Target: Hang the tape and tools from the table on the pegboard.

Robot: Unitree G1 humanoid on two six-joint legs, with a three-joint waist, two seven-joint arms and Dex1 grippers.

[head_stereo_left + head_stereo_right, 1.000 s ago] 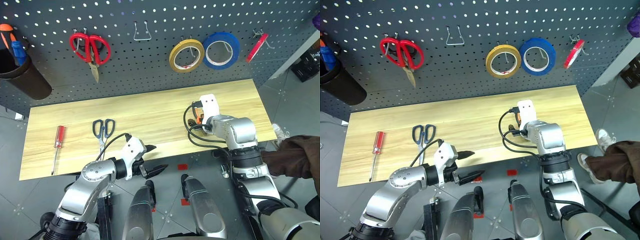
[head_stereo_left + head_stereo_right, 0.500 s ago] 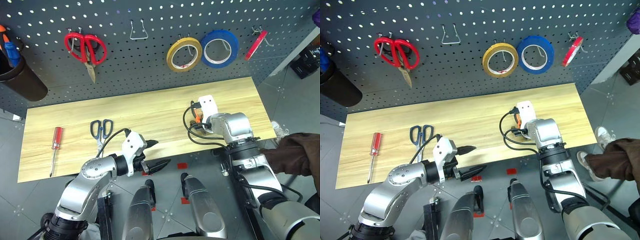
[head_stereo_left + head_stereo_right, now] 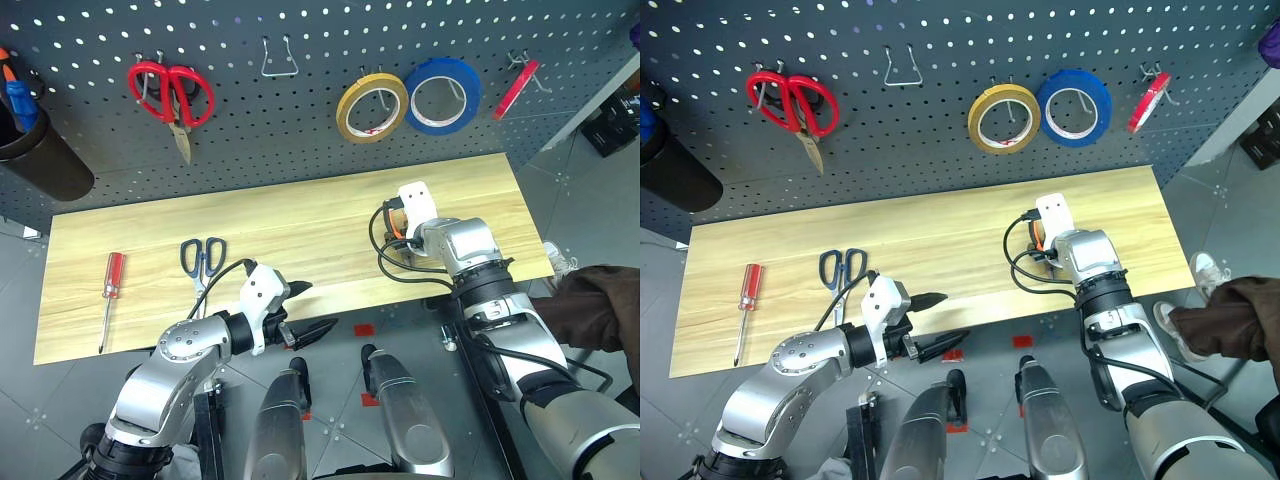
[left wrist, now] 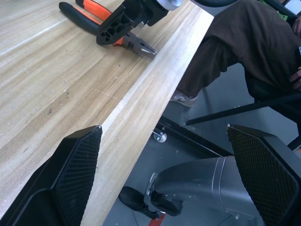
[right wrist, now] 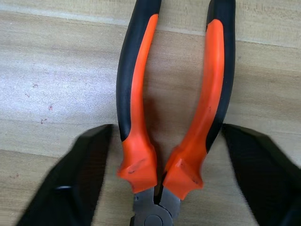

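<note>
The orange-and-black pliers (image 5: 141,94) lie flat on the light wood table (image 3: 300,215), near its right front. My right gripper (image 5: 167,134) is low over them and open, one finger on each side of the handles, right beside their lower part. From the left wrist view its black fingers (image 4: 123,22) rest on the pliers (image 4: 94,9). My left gripper (image 3: 318,306) hangs open and empty off the table's front edge. Dark-blue scissors (image 3: 203,262) and a red-handled screwdriver (image 3: 115,275) lie at the table's left. The yellow tape (image 3: 344,115) hangs on the pegboard (image 3: 300,160).
On the pegboard hang red scissors (image 3: 178,122), a blue tape roll (image 3: 473,92), a red roll (image 3: 516,88) and an empty wire hook (image 3: 280,62). A black cup (image 3: 45,165) with screwdrivers sits at its left. A person's leg in brown trousers (image 3: 595,305) is by the table's right end.
My right arm has reached a little further over the table, down at the pliers. The left arm has kept still. The whole view shifted slightly.
</note>
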